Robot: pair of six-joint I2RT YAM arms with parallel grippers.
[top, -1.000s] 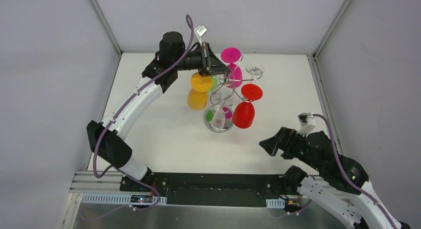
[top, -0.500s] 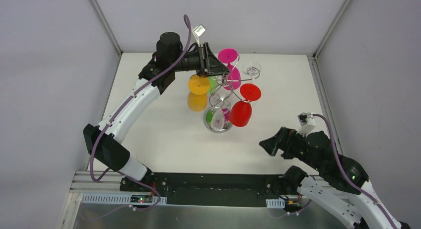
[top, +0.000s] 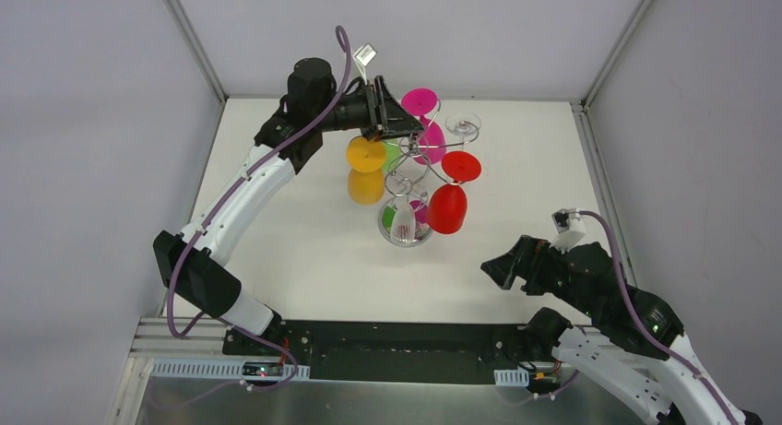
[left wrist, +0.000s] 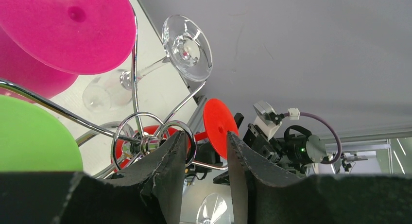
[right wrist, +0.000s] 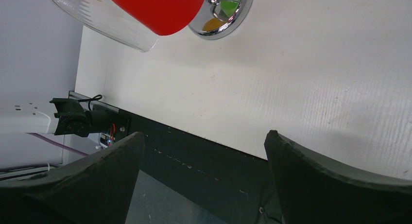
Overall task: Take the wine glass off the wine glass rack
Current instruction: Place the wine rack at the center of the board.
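The chrome wine glass rack (top: 412, 178) stands at the table's centre back with several glasses hanging upside down: orange (top: 366, 169), magenta (top: 426, 121), red (top: 449, 208) and clear (top: 463, 125). My left gripper (top: 404, 130) is at the rack's top among the scroll arms. In the left wrist view its jaws (left wrist: 205, 136) stand a narrow gap apart with nothing between them. The left fingertip (left wrist: 172, 151) lies against a chrome ring (left wrist: 192, 141). The red glass's foot (left wrist: 218, 127) shows beyond. My right gripper (top: 493, 266) is wide open and empty, low at the front right.
The right wrist view shows the rack's mirrored base (right wrist: 228, 17), the red bowl (right wrist: 155, 5), a clear ribbed bowl (right wrist: 107, 17) and the black front rail (right wrist: 204, 151). White walls close in the table at the back and both sides.
My left gripper has moved slightly back and left at the rack's top. The rack's top and hanging glasses have shifted the same way. The right arm has not moved.
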